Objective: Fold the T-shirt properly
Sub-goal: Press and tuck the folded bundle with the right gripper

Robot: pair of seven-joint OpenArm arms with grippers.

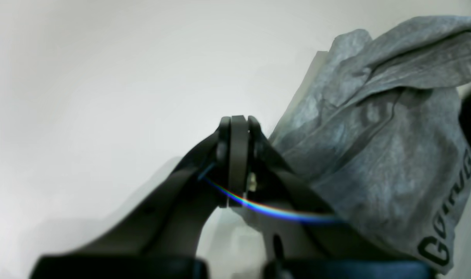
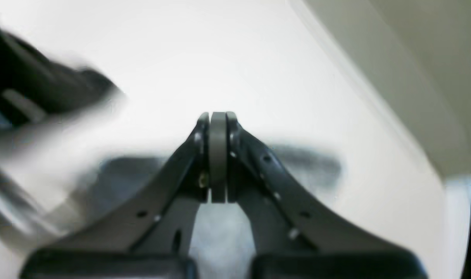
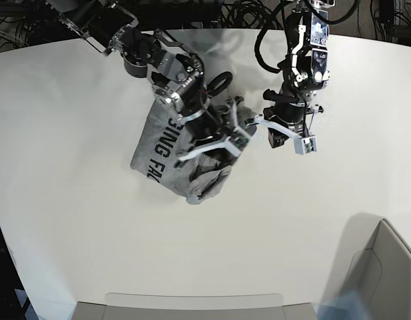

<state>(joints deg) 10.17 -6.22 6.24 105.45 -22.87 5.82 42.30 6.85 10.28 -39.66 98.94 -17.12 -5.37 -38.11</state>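
Showing lettering on T-shirt (image 1: 378,147) (image 3: 166,157), right wrist view table and T-shirt.

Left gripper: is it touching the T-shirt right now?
Cannot tell. In the left wrist view the left gripper is shut, and the T-shirt lies right beside it, but blur hides any contact or gap.

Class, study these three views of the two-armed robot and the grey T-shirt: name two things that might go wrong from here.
1. The heather-grey cotton T-shirt lies crumpled in a heap, lettering partly hidden; a fold started now would likely lock in wrinkles.
2. Both pincers look shut: the left pincer beside the cloth, the right pincer over the cloth. Neither visibly holds fabric, so a lift may come up empty.
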